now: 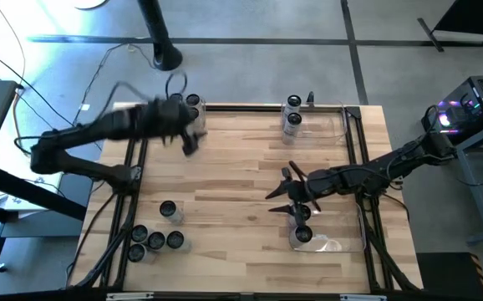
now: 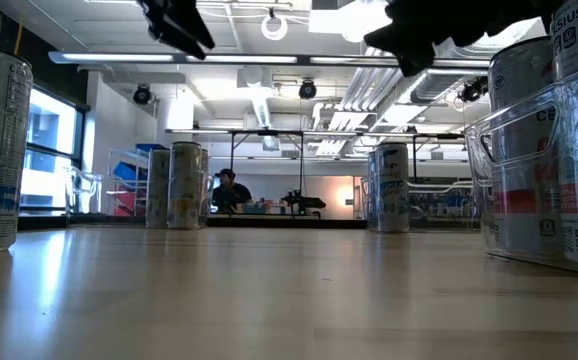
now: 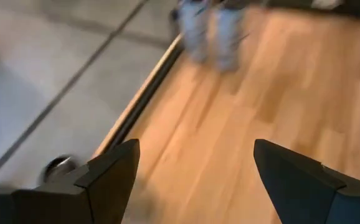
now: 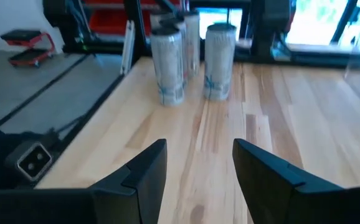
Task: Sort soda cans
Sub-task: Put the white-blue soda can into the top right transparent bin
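Note:
Grey soda cans stand upright in groups on the wooden table. Several are at the near left (image 1: 156,238), a few at the far left edge (image 1: 193,104). Two stand in the clear far bin (image 1: 292,113) and two in the clear near right bin (image 1: 302,226). My left gripper (image 1: 190,144) hovers open and empty just near of the far left cans (image 3: 211,31), above the table. My right gripper (image 1: 282,186) is open and empty over the table's middle right, beside the near right bin. It points left toward standing cans (image 4: 192,59).
Black rails run along the table's left (image 1: 133,176) and right (image 1: 360,167) sides and far edge. Bare wood lies across the table's middle (image 1: 233,176). Beyond the table the low view shows a workshop room with a person far off (image 2: 227,188).

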Motion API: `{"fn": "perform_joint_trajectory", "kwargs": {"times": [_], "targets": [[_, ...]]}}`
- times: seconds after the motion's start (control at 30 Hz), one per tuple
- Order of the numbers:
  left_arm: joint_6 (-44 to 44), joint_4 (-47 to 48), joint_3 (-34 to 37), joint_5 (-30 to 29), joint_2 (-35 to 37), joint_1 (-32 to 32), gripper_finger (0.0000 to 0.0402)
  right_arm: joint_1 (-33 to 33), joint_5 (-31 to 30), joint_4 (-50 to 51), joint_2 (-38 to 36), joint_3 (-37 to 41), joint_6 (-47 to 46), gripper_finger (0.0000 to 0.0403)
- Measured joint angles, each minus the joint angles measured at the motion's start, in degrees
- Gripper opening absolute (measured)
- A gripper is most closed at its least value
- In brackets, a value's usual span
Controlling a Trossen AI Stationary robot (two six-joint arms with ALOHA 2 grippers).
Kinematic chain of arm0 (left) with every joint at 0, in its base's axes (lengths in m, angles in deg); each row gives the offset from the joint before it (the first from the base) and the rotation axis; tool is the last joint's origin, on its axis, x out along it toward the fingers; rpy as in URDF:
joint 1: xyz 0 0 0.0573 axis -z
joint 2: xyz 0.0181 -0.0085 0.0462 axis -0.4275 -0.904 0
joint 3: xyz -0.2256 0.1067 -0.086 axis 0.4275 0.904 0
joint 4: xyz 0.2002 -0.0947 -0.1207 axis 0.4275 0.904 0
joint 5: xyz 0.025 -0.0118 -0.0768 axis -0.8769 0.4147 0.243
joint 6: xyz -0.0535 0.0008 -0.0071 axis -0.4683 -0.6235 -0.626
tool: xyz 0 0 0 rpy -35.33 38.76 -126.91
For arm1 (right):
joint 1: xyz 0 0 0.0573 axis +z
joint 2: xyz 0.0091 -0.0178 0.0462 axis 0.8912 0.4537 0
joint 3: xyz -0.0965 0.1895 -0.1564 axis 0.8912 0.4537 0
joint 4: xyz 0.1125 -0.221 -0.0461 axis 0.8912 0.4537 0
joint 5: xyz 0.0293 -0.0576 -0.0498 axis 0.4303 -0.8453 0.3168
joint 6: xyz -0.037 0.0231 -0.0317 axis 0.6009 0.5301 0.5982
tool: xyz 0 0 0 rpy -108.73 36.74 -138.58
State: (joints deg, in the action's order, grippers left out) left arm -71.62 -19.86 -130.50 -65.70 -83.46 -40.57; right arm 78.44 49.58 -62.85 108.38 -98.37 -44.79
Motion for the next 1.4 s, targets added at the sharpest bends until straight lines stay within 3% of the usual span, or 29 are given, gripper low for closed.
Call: {"fn": "perform_joint_trajectory", "kwargs": {"times": [0.17,0.37,0.53,0.67,0.83,1.03,1.23,1.4], "targets": [[-2.5,-9.6,10.1,-12.2,3.6,15.2,0.031,0.0,0.0,-3.9,0.0,0.0,1.9,0.0179],[-8.7,-8.5,10.7,-28.1,2.9,33.0,0.031,-0.1,0.0,-8.1,0.9,0.0,4.6,0.0179],[-13.3,-8.5,10.0,-30.8,2.8,44.3,0.031,-0.1,0.0,-10.3,3.6,0.0,4.8,0.0179],[-17.8,-8.1,10.0,-30.6,2.8,49.6,0.031,-0.1,0.0,-12.5,6.6,0.0,4.4,0.0179],[-28.3,-8.6,10.4,-30.5,2.4,51.0,0.031,-0.1,0.5,-14.3,9.6,0.0,4.2,0.0179],[-30.9,-10.8,10.4,-28.3,1.0,47.6,0.031,-0.1,0.8,-14.9,10.0,0.0,4.4,0.0179],[-23.2,-17.2,10.4,-13.0,-1.7,43.0,0.031,-0.1,0.8,-15.1,10.0,0.0,5.9,0.0179],[-22.8,-21.7,10.4,-5.1,-4.6,38.5,0.031,-0.1,0.8,-15.1,10.0,0.0,7.3,0.0179]]}}
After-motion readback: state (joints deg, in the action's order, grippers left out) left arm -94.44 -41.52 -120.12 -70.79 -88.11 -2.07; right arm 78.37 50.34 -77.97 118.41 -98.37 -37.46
